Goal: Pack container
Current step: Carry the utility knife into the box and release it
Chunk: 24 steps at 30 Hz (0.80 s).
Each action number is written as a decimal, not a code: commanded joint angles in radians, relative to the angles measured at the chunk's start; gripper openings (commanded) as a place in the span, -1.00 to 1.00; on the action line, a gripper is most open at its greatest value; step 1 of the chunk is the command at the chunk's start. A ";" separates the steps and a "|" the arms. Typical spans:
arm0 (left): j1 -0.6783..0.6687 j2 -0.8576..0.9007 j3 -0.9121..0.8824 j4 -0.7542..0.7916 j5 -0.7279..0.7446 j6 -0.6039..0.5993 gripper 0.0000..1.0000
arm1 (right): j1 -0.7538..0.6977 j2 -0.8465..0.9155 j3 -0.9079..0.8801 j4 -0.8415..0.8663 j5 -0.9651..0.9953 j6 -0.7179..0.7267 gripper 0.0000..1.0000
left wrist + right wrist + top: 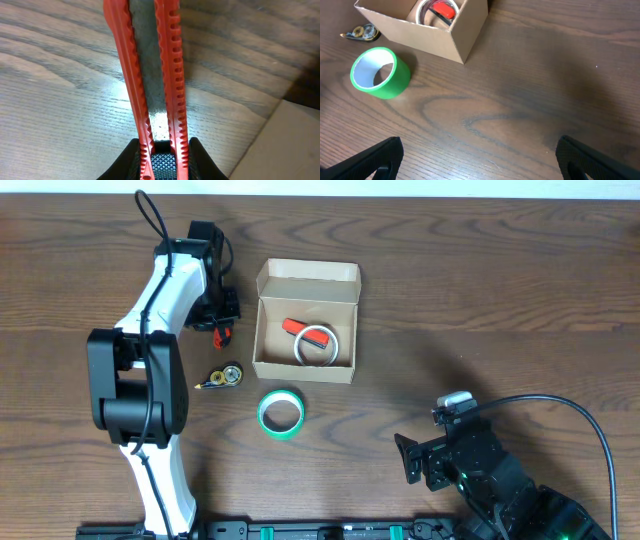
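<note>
The left gripper [164,160] pinches a red ridged plastic cutter [172,75] beside the tan cardboard box [305,370], likely for packing. The right gripper [480,160] idles clear, fingers spread wide.

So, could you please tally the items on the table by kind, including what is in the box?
Tape rolls: 2 (green roll, pale roll in the cardboard box)
Red items: 2 (red cutter in the left end effector, red item in the box)
Small yellow-and-black object: 1
Cardboard box: 1
Total: 6
</note>
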 commanded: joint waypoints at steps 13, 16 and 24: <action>-0.015 -0.173 0.021 -0.005 0.011 -0.021 -0.59 | 0.007 -0.005 -0.001 0.001 0.003 0.008 0.98; -0.031 -0.211 0.021 -0.006 0.011 -0.021 -0.59 | 0.007 -0.005 -0.001 0.001 0.003 0.008 0.98; -0.111 -0.265 0.021 -0.013 0.011 -0.055 -0.59 | 0.007 -0.005 -0.001 0.001 0.003 0.008 0.99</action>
